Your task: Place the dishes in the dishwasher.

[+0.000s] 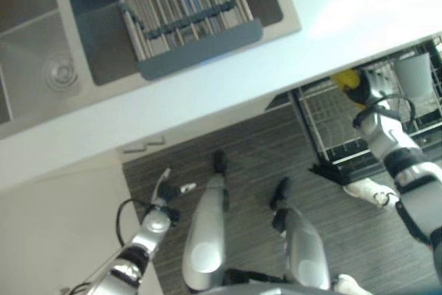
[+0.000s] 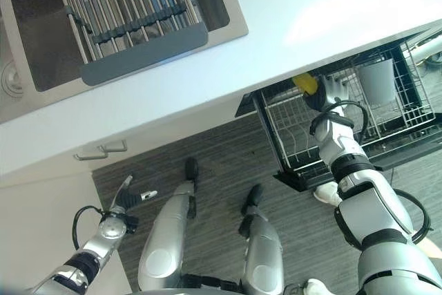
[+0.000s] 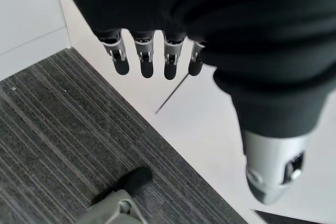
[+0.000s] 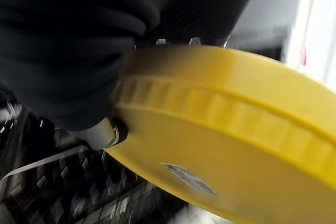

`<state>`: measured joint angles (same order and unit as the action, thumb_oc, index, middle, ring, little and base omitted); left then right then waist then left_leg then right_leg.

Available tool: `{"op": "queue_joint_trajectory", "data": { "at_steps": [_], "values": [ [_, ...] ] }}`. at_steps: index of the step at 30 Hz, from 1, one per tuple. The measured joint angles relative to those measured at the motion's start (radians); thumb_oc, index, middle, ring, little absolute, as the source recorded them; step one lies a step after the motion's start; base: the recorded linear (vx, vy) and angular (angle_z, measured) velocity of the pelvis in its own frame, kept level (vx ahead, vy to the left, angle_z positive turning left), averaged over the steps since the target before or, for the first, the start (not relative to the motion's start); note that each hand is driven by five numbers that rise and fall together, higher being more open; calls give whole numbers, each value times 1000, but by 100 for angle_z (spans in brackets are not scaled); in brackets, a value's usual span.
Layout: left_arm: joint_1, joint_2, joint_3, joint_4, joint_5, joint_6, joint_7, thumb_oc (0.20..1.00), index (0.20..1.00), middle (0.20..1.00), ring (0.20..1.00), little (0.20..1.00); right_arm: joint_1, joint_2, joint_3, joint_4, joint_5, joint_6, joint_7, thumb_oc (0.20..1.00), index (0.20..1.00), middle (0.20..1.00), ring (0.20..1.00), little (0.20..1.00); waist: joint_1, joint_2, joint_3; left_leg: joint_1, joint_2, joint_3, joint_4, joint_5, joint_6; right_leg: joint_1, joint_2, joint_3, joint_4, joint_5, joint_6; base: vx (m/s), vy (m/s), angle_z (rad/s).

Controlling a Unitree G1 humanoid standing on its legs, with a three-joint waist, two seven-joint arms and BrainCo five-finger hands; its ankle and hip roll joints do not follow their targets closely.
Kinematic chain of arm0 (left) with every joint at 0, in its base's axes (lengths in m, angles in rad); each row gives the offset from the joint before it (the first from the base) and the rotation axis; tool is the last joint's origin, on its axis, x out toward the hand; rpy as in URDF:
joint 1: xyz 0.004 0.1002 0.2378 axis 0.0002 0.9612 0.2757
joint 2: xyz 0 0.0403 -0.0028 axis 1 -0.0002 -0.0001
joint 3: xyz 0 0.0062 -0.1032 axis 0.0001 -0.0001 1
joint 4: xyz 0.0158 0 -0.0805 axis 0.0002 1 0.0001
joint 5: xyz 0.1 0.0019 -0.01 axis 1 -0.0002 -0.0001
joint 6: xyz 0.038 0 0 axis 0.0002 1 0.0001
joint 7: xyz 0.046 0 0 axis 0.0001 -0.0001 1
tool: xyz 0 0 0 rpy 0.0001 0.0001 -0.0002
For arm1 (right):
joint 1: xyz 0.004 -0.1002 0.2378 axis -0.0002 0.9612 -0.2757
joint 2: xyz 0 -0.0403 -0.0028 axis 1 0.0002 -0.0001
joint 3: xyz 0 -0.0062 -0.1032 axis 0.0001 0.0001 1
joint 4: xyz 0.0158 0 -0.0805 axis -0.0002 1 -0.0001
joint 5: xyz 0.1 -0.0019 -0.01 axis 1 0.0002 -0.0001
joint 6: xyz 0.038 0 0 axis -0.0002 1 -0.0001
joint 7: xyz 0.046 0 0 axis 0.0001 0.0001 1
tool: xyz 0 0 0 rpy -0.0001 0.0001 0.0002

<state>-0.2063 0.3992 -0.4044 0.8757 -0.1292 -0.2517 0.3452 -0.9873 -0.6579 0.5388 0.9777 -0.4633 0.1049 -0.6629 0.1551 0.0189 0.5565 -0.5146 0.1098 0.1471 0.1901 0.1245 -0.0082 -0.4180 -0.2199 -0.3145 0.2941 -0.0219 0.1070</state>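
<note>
My right hand (image 2: 330, 92) reaches over the pulled-out dishwasher rack (image 2: 297, 136) under the counter edge, shut on a yellow plate (image 2: 306, 83). In the right wrist view the yellow plate (image 4: 226, 140) sits right against the hand, its ribbed rim and underside facing the camera, with the thumb (image 4: 102, 132) pressed on its edge. A white cup (image 2: 378, 81) stands in the rack just right of the hand. My left hand (image 1: 164, 186) hangs low beside the white cabinet, its fingers (image 3: 144, 56) straight and holding nothing.
A sink (image 1: 83, 39) with a grey dish-drying rack (image 1: 186, 12) across it lies in the white counter (image 1: 228, 81) above. Dark striped flooring (image 2: 221, 157) runs in front of the cabinets. A cabinet handle (image 2: 103, 149) sits left of the dishwasher.
</note>
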Motion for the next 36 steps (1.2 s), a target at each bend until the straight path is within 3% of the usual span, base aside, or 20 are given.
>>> {"op": "queue_joint_trajectory", "data": {
  "at_steps": [7,18,19,20,21,24,26,29,32,36],
  "values": [
    [17,-30,-67,27,-9,-33,15,1000,1000,1000,1000,1000,10,5,44,16,-38,31,-207,200,200,200,200,200,-5,40,0,-67,-18,8,21,2,6,-115,-32,35,88,-34,-15,-58,56,-5],
    [18,-52,-86,-51,-51,-126,66,1000,1000,1000,1000,1000,-97,6,102,75,-106,175,-438,200,200,200,200,200,2,68,-1,-223,-16,0,55,15,-6,-314,-44,57,199,-61,-29,-64,1,0],
    [18,-58,-87,-51,-51,-130,69,1000,1000,1000,1000,1000,-94,7,105,74,-105,174,-448,238,238,238,238,238,0,68,-1,-226,-16,1,55,15,-6,-318,-44,58,199,-61,-29,-41,38,-2],
    [18,-68,-86,-52,-51,-137,82,1000,1000,1000,1000,1000,-92,7,113,74,-104,178,-467,674,674,674,674,674,-3,69,-2,-233,-16,1,56,16,-5,-325,-45,58,201,-61,-29,-36,38,0],
    [17,-71,-85,-52,-52,-145,88,1000,1000,1000,1000,1000,-91,10,118,74,-99,190,-473,1000,1000,1000,1000,1000,-3,69,-2,-241,-17,1,56,17,-3,-334,-46,58,204,-61,-29,-41,41,2],
    [17,-69,-86,-51,-69,-147,93,1000,1000,1000,1000,1000,-93,24,115,74,-36,182,-453,1000,1000,1000,1000,1000,1,70,-2,-251,-17,0,55,20,1,-346,-48,57,209,-61,-28,-12,11,1],
    [17,-70,-62,-52,-88,-168,89,1000,1000,1000,1000,1000,-89,57,100,77,95,90,-313,1000,1000,1000,1000,1000,1,71,-3,-245,-16,-1,55,21,2,-335,-46,56,209,-60,-28,-1,16,0],
    [17,-68,-56,-61,-89,-169,84,1000,1000,1000,1000,1000,-62,86,7,117,250,19,-174,1000,1000,1000,1000,1000,-2,74,-5,-226,-19,2,55,20,2,-319,-50,58,209,-61,-28,20,48,0],
    [17,-65,-57,-98,-91,-160,78,1000,1000,1000,1000,1000,-69,83,-44,130,267,-14,-94,1000,1000,1000,1000,1000,-7,77,-6,-221,-19,2,55,20,2,-318,-51,61,217,-75,-42,0,0,0],
    [18,-65,-57,-113,-96,-136,73,1000,1000,1000,1000,1000,-65,68,-40,101,270,-35,-73,1000,1000,1000,1000,1000,-14,78,-7,-222,-17,1,56,17,-3,-325,-49,65,230,-82,-42,15,31,2]
  ]
}}
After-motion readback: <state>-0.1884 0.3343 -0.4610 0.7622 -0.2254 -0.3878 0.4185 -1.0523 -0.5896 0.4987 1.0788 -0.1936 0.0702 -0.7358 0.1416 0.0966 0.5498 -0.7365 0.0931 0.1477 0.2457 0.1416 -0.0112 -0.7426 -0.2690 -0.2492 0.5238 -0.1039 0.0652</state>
